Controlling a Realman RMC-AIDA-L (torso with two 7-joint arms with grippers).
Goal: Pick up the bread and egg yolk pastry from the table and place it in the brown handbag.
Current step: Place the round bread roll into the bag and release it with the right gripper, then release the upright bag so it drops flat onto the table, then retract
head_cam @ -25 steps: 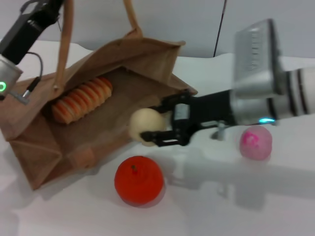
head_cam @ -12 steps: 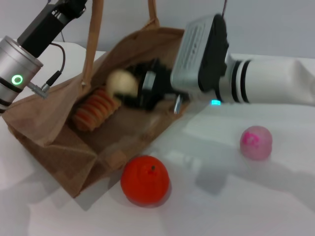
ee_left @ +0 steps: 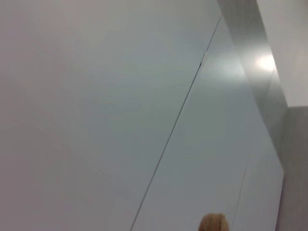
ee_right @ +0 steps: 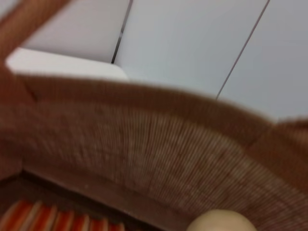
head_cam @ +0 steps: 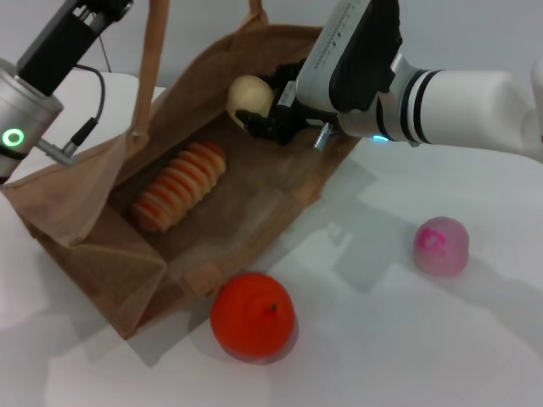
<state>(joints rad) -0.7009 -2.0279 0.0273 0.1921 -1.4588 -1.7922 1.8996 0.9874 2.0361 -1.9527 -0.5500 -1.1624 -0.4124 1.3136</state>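
The brown handbag (head_cam: 254,203) lies open on the white table, its mouth held up by one tan handle (head_cam: 151,59) that my left arm lifts at the upper left. The striped bread (head_cam: 180,185) rests inside it; its end (ee_right: 57,220) also shows in the right wrist view. My right gripper (head_cam: 259,110) is shut on the pale round egg yolk pastry (head_cam: 249,96), holding it over the bag's far inner wall. The pastry (ee_right: 219,221) shows in the right wrist view against the burlap. My left gripper itself is above the head view.
An orange-red fruit (head_cam: 253,315) sits on the table just in front of the bag's near corner. A pink ball (head_cam: 440,245) lies to the right. My right arm's white forearm (head_cam: 475,106) stretches across the upper right.
My right gripper carried the pastry from beside the fruit across into the bag's opening. The bag's mouth was lifted higher and the bread shifted with it.
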